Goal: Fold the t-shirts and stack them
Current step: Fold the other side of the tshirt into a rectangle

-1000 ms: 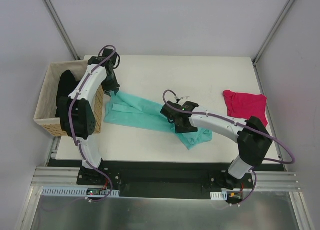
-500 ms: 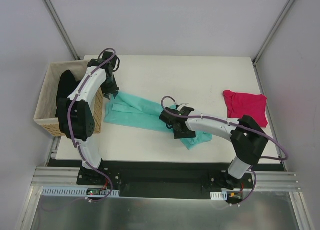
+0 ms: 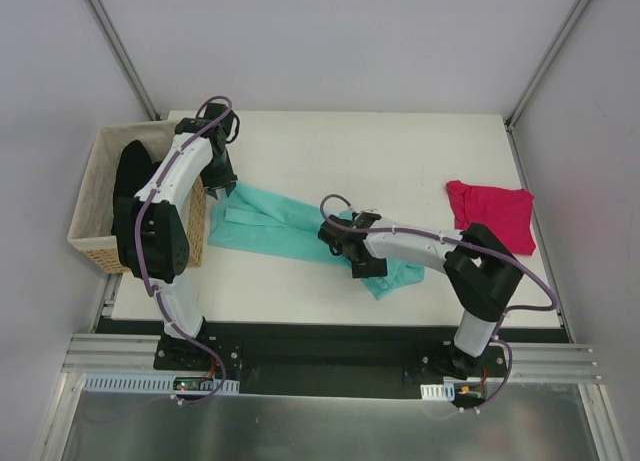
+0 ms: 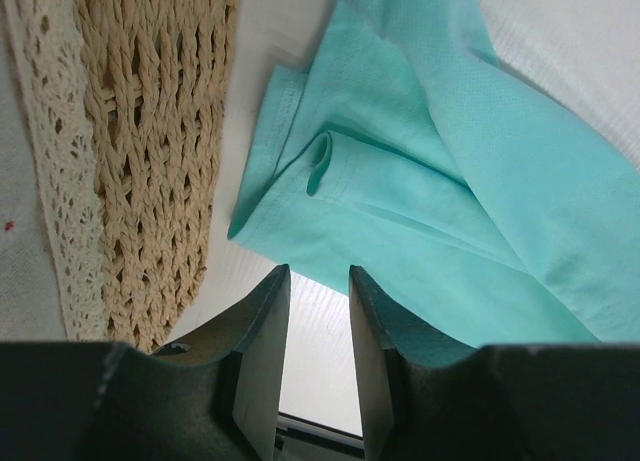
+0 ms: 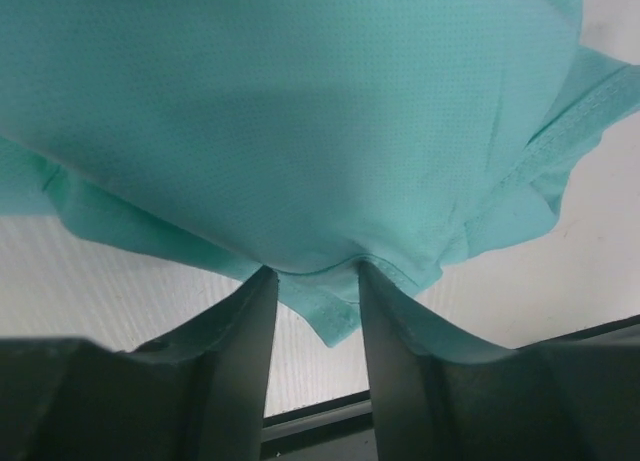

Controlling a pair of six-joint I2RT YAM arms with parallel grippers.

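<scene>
A teal-green t-shirt [image 3: 270, 226] lies crumpled across the middle of the table. My right gripper [image 3: 358, 261] sits low at its right end. In the right wrist view a corner of the teal hem [image 5: 335, 316] hangs between the fingers of that gripper [image 5: 315, 273], whose jaws stand apart. My left gripper [image 3: 222, 186] hovers at the shirt's left end beside the basket. It is open [image 4: 318, 273] with bare table between its fingers, and the teal shirt [image 4: 400, 181] lies just ahead of the tips. A magenta-pink t-shirt [image 3: 490, 213] lies at the right edge.
A tan woven basket [image 3: 90, 216] stands off the table's left side with dark cloth [image 3: 125, 186] inside. Its wall [image 4: 150, 131] is close on the left of my left gripper. The table's near edge runs just behind my right gripper.
My right gripper has lowered to the teal shirt, and its jaws have narrowed around the hem. The left arm has hardly moved.
</scene>
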